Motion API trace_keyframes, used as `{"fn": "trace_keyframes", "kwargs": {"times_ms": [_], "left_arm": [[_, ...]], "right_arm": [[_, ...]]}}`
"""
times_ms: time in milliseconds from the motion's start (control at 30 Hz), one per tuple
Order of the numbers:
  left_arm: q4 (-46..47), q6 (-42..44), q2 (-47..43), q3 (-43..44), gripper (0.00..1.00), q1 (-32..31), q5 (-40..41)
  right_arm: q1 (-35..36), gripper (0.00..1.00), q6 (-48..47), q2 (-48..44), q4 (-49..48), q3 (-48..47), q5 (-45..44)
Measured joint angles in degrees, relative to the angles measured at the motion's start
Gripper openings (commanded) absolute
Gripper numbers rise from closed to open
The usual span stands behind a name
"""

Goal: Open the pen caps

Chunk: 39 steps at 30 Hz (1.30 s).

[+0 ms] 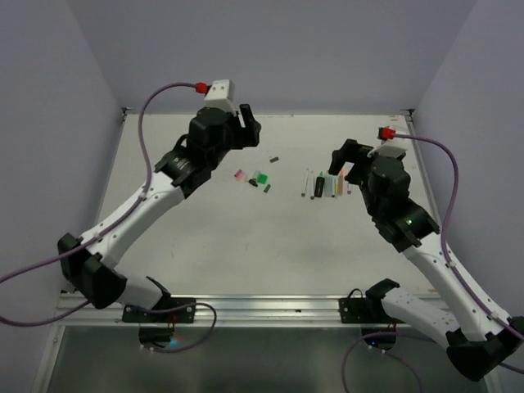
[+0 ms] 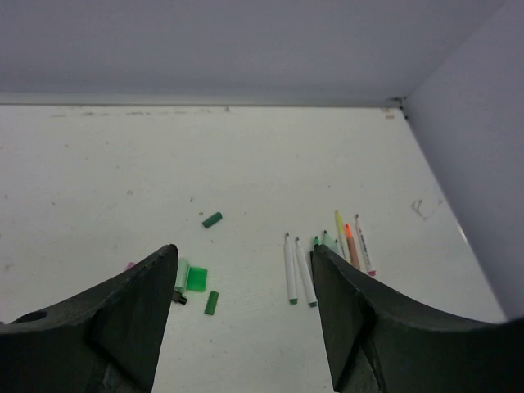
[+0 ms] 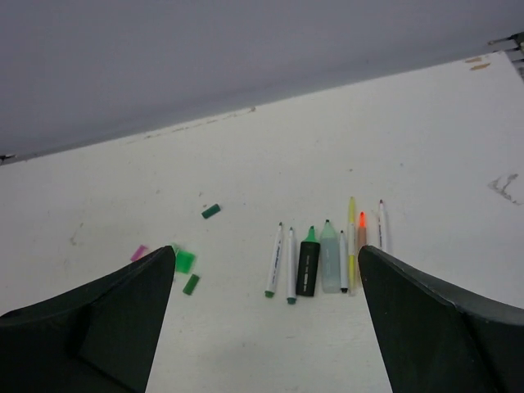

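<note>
Closest to the right wrist camera, the right gripper point(image 3: 266, 250) fills the lower corners with its two dark fingers point(image 3: 123, 319). They are spread wide, with nothing between them. The left gripper point(image 2: 243, 250) looks the same in its own view: fingers point(image 2: 352, 319) apart and holding nothing.

The pen caps point(image 3: 184, 262) are short plastic stubs lying loose on the white table point(image 1: 205, 237). There is a pink cap point(image 3: 140, 252), a bright green cap point(image 2: 196, 278) and some dark green ones. One dark green cap point(image 3: 211, 211) lies by itself, farther from the arms than the rest. Another point(image 2: 212, 303) lies just beside the bright green one.

The pens point(image 3: 308, 266) lie side by side in a tidy row, well apart from the caps. The row has two slim white pens point(image 2: 290, 270) with dark green near ends, a black marker with a green tip, and a pale green marker point(image 3: 330, 258). After those come thin yellow and orange pens point(image 2: 352, 246) and another white one.

From above, the caps point(image 1: 261, 176) sit on the table below the left gripper point(image 1: 252, 127), nearer the arm bases, and nothing touches them. The row of pens point(image 1: 327, 185) lies just beside the right gripper point(image 1: 344, 157), slightly to its left. In the right wrist view the row shows in the gap between the open fingers, and the caps show beside the left-hand finger.
</note>
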<state>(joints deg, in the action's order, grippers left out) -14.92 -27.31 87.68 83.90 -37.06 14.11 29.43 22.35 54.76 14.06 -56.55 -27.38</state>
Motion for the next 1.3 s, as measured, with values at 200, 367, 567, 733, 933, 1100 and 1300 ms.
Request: {"fn": "trace_keyframes", "kwargs": {"times_ms": [200, 367, 567, 733, 933, 1100, 1300], "left_arm": [[-0.6, 3.1, -21.3, -7.9, 1.0, -0.1, 11.7], [-3.8, 4.7, -33.9, -13.5, 1.0, -0.1, 21.5], [-7.3, 6.0, -45.0, -18.9, 1.0, -0.1, 28.7], [-7.5, 7.1, -51.5, -24.1, 1.0, -0.1, 32.4], [-8.2, 7.5, -54.7, -28.5, 1.0, -0.1, 34.7], [-7.4, 8.6, -58.8, -33.2, 1.0, -0.1, 37.3], [-5.3, 10.2, -60.7, -36.0, 1.0, -0.1, 38.8]], "right_arm": [[0.0, 0.99, -2.6, -11.1, 8.6, -3.8, -4.3], [0.0, 0.99, -6.0, -20.2, 14.3, -6.4, -7.1], [0.0, 0.98, -12.2, -30.7, 16.7, -6.7, -9.8], [0.0, 0.99, -15.9, -37.0, 16.4, -3.9, -11.8], [0.0, 0.99, -17.8, -38.4, 16.7, 0.9, -13.2], [0.0, 0.98, -18.8, -40.0, 16.3, 3.2, -13.7], [0.0, 0.99, -19.8, -40.1, 15.6, 3.4, -13.8]]}}
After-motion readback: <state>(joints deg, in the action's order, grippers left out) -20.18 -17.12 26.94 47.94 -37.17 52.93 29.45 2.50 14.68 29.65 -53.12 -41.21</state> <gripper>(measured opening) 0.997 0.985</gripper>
